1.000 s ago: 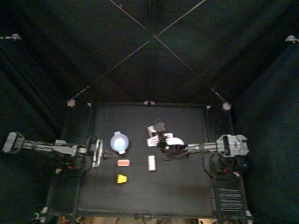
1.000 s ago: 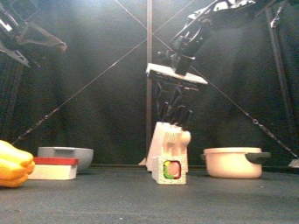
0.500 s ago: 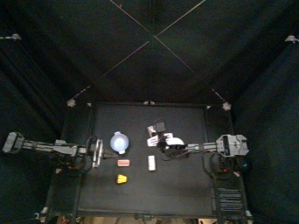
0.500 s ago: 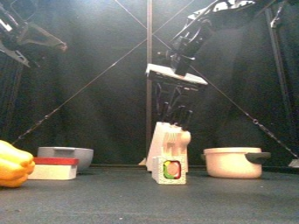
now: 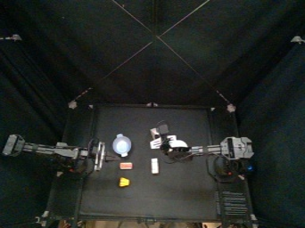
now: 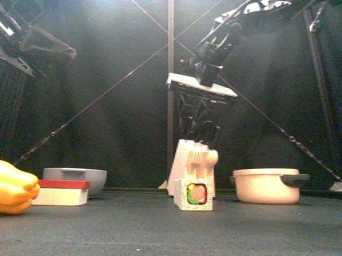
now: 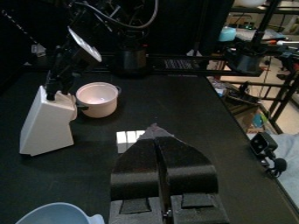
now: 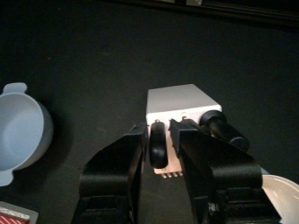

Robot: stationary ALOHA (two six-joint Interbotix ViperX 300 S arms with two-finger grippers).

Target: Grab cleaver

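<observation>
Cleaver: all I see of it is a dark rounded handle, standing straight up between my jaws. Blade is hidden, prob. down in a slot of the knife block right under my tips. So I can't vouch for blade shape or colour from here.

My right gripper points down at the block, and both jaws are open around that handle, one on either side. I read that as just straddling it, not clamped. In the front view my jaws hang just above the block's top, so the cleaver seems seated.

Why this pose: handle sticks up out of the block, so coming from above w/ jaws either side is the clean way in, and a straight pull up should clear the slot w/o tipping the block.

Beside my gripper a 2nd black handle juts from the block, close but apart from my jaw. Further out on the table sits a grey-blue bowl, well clear.

Left gripper rests far off on the other side, jaws together, empty.
</observation>
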